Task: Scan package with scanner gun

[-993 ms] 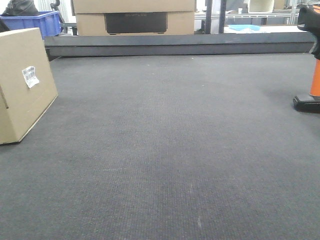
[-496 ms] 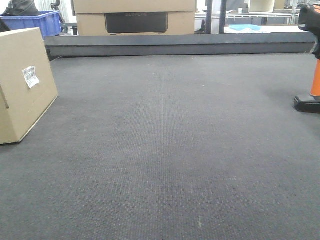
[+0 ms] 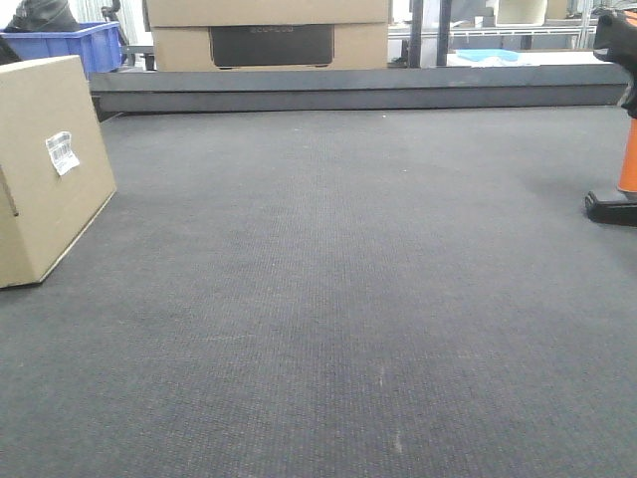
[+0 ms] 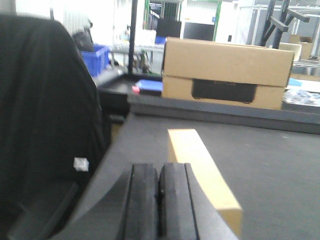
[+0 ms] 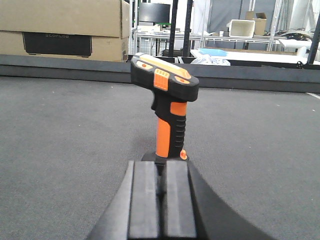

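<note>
From the front camera I have the package (image 3: 50, 164) sitting on the dark grey mat (image 3: 328, 299) at about nine o'clock, cut off by the left edge of the view, its small white label (image 3: 61, 151) on the side that faces toward the middle of the mat. The scanner gun (image 3: 619, 119) stands upright on its black base at roughly three o'clock, at the right edge, well apart from the package with open mat between them. At twelve o'clock, beyond the raised far edge of the mat, I see stacked cardboard boxes (image 3: 267, 32) with a black panel, and a blue bin (image 3: 75, 45) at about eleven o'clock. On my left wrist camera the left gripper (image 4: 159, 200) has its two black pads pressed together with nothing between them, and the package (image 4: 202, 172) lies just ahead of it at one o'clock, its long top edge running away from me. On my right wrist camera the right gripper (image 5: 161, 200) is likewise closed up and empty, and the scanner gun (image 5: 167, 107) stands straight ahead at twelve o'clock, just beyond the fingertips, head pointing to the left, orange handle upright; I cannot tell whether the tips touch its base.
</note>
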